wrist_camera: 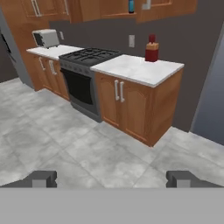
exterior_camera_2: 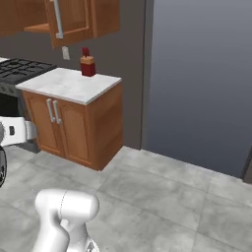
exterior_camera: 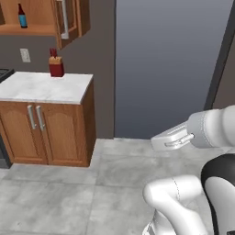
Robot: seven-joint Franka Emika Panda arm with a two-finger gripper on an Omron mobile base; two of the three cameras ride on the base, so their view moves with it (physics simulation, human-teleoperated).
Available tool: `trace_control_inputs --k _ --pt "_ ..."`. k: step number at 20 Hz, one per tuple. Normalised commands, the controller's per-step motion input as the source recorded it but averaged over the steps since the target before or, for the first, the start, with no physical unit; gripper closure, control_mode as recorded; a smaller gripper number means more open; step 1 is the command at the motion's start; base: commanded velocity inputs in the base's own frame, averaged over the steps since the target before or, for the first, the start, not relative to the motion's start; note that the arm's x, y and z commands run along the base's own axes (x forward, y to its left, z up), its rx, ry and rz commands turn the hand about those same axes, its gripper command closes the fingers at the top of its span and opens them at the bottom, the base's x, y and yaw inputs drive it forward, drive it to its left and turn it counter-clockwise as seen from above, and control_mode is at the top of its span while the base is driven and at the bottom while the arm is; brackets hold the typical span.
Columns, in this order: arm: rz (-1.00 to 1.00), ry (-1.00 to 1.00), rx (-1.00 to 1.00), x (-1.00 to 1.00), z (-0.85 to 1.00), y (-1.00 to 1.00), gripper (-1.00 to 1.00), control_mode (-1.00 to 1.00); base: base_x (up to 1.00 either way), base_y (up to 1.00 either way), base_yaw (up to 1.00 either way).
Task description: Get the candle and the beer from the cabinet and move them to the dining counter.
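Observation:
The beer (exterior_camera: 21,16) is a dark bottle with a blue label. It stands on the shelf of the open wood-brown cabinet (exterior_camera: 41,30), high at the far left; its lower part also shows as the beer (wrist_camera: 131,6) at the top of the hand view. The cabinet door (exterior_camera_2: 69,19) hangs open with its silver bar handle. My gripper (wrist_camera: 111,179) is open with nothing between its fingertips (wrist_camera: 41,178). It hangs low over the floor, well short of the cabinet. The candle and the dining counter are out of view.
A red knife block (exterior_camera: 56,66) stands on the small marble worktop (exterior_camera: 46,87) under the cabinet. A stove (wrist_camera: 89,56) adjoins it, with a toaster (wrist_camera: 46,38) further along. A tall grey panel (exterior_camera: 170,69) rises to the right. Grey tile floor (exterior_camera: 69,193) lies between me and the units.

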Motion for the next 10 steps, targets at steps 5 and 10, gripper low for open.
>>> trace_control_inputs --k 5,10 --pt "0.0 0.0 0.0 0.0 0.0 0.0 -1.0 1.0 1.0 0.68 -0.13" --pt "0.0 0.0 0.0 0.0 0.0 0.0 -1.0 1.0 0.97 0.93 -0.15"
